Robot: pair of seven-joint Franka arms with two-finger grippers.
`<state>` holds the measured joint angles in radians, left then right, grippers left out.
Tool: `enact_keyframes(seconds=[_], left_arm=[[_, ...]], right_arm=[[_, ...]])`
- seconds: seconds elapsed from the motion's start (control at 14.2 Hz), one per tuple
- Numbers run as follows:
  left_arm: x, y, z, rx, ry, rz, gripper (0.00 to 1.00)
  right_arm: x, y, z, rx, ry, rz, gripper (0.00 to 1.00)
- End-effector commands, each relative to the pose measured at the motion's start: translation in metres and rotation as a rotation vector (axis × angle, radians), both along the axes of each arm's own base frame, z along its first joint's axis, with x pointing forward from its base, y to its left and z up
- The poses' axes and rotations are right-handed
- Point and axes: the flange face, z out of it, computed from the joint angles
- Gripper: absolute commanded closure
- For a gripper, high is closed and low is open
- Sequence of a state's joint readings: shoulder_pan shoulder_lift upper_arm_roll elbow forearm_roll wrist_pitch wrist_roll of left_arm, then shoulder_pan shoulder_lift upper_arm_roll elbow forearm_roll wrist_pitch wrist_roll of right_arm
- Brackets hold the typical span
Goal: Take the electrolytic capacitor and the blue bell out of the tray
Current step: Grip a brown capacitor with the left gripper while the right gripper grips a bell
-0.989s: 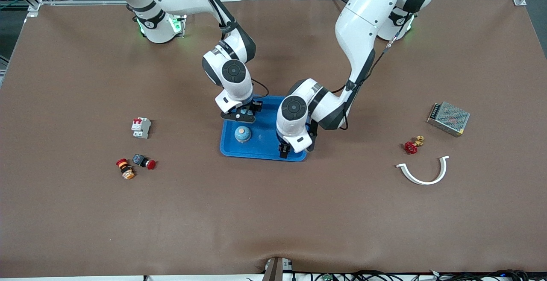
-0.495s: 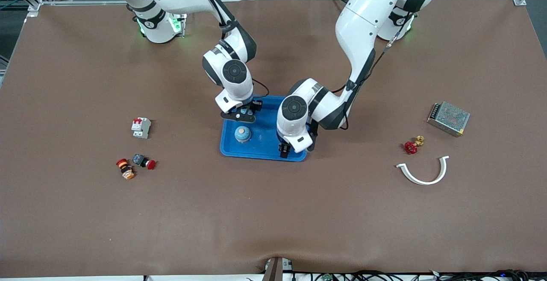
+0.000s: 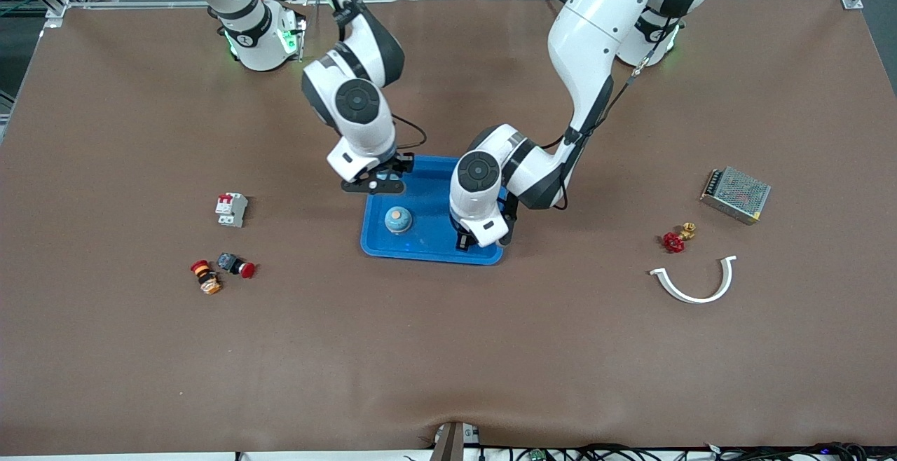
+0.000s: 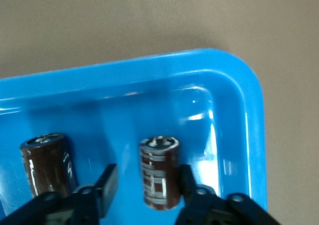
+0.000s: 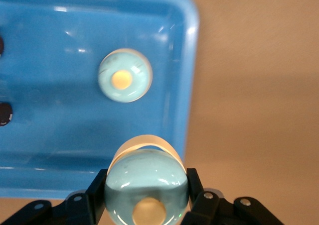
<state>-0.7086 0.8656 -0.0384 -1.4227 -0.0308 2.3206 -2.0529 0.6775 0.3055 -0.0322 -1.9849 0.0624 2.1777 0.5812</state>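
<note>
the left gripper (image 4: pixel 144 190) is down in the tray (image 4: pixel 234 80), near the corner at the left arm's end. its fingers (image 4: pixel 107 182) bracket an upright electrolytic capacitor (image 4: pixel 159 172), one pad on each side of the can; they are still closing and do not yet grip it. a second capacitor (image 4: pixel 46 165) stands just beside the gripper, outside its fingers.

the right gripper (image 5: pixel 144 197) is shut on a blue bell (image 5: pixel 145 187), held over the tray's edge at the right arm's end. another bell (image 5: pixel 124 75) sits on the tray floor below and ahead of it, seen in the front view as a small dome (image 3: pixel 397 219).

the capacitor is probably light and rigid, with a smooth glossy sleeve that may slip or twist between flat pads. taking it across the middle of the can, as now, seems right. the bell's rounded, shiny dome likely offers little purchase, so a hold low around its widest girth should suit best.
</note>
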Motion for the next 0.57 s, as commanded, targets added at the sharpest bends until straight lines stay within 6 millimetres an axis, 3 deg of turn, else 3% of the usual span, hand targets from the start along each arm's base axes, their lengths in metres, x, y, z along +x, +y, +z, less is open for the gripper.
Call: enact_keyframes(seconds=[0.0,0.21,0.49], left_arm=[[-0.003,0.002,0.009,0.034,-0.029,-0.01,1.0],[-0.003,0.001,0.012,0.044,-0.043,-0.031,1.0],[0.003,0.003,0.031,0.074,-0.014,-0.026,1.0]], right_arm=[[0.02,-0.058,0.045,0.023,0.006,0.113,0.53],[0.045,-0.124,0.065,0.047,0.024,0.214,0.53],[0.062,-0.213,0.06,0.082,0.043,0.335,0.53]])
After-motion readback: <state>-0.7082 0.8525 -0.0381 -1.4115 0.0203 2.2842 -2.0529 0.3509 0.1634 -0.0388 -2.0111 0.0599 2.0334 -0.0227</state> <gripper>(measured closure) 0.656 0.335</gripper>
